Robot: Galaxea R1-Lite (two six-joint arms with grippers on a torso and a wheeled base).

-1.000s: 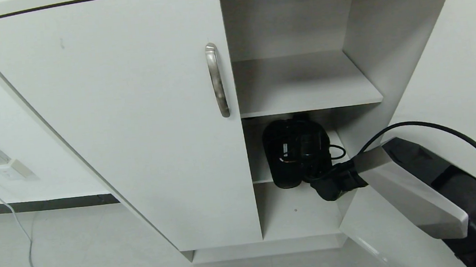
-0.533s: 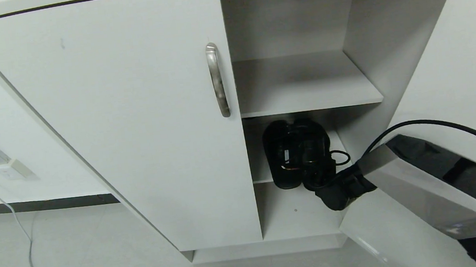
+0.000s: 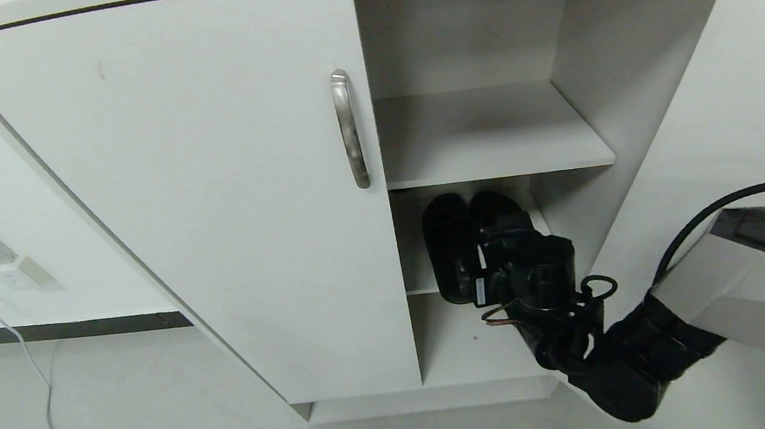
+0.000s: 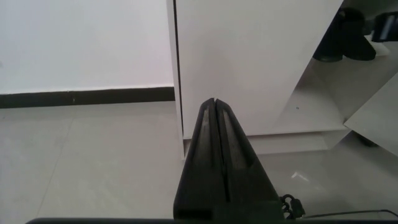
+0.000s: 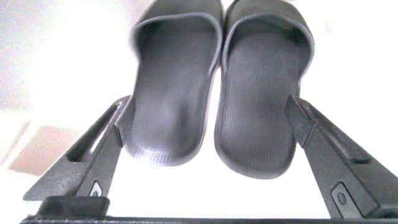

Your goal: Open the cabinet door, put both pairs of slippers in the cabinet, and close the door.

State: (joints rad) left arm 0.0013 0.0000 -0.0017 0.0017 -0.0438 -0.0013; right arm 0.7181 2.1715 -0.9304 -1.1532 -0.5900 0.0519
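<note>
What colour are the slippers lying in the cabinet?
Black, or very dark grey; the right wrist view shows the slippers best.

Closed white left door [image 3: 209,190] blocks that side. Black rubber slippers [image 3: 459,235] fill the middle shelf [image 3: 418,283]; upper shelf [image 3: 488,139] accessible.

Slippers [image 3: 453,242] lie side by side on the lower shelf [image 3: 414,271] inside the cabinet [image 3: 622,61].

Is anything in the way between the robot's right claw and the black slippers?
No, nothing visible. The right gripper is open, and the heels of the black slippers lie right between its fingers on the cabinet shelf.
</note>
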